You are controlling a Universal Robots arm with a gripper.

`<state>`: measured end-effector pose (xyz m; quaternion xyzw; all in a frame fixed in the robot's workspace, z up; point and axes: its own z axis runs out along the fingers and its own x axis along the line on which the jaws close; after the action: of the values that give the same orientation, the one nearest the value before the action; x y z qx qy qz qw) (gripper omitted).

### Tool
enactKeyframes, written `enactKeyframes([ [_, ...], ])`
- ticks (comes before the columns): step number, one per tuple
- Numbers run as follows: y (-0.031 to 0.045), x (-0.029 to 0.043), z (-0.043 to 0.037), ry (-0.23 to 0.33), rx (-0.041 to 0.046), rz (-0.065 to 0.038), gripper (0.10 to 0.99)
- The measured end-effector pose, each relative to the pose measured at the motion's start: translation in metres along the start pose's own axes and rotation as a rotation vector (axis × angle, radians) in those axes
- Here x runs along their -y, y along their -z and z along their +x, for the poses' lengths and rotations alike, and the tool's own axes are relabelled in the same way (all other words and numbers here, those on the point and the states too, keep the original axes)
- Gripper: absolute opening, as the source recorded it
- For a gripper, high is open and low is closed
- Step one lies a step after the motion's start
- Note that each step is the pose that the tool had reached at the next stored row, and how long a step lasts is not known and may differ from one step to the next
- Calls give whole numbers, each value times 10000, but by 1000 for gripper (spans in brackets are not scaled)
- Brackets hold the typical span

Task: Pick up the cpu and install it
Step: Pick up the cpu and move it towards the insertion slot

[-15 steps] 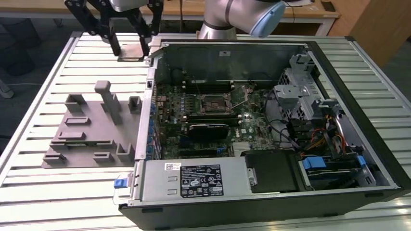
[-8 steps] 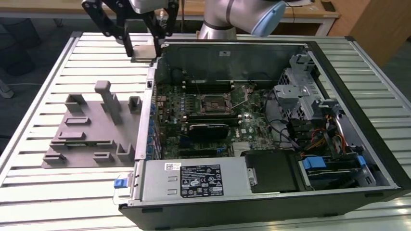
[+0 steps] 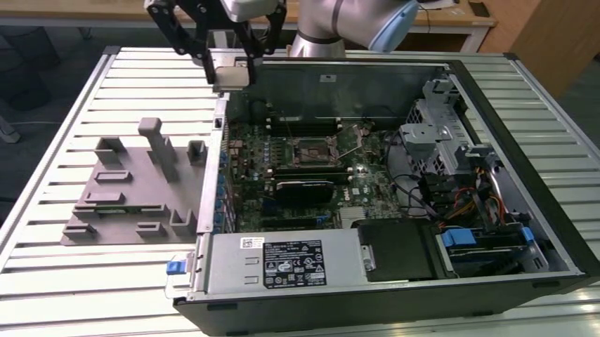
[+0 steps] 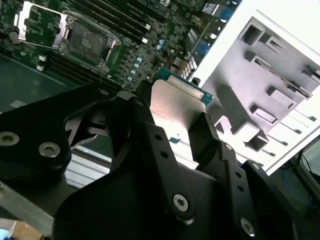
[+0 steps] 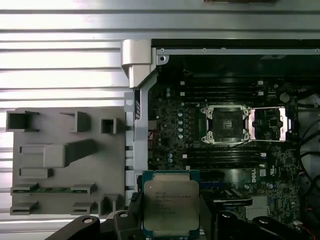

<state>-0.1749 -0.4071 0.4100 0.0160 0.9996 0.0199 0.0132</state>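
Silvery-grey cpu sits clamped between the black fingers of the gripper, above the edge of the computer case; grey fixture beside it on the table

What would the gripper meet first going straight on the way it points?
Probably the green motherboard beside the case's metal wall, not the open socket; the held silvery square cpu leads. Depth unclear.

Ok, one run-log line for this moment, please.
phase: cpu picked, not installed | tool: shut on cpu | location: aloft near case edge | socket: open, empty
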Motion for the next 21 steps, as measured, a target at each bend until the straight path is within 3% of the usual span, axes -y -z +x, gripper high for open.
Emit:
enactKeyframes([
  [8,-29,-9,-294,-1,-10,0,541],
  [21,-242,-7,-527,-1,-25,0,541],
])
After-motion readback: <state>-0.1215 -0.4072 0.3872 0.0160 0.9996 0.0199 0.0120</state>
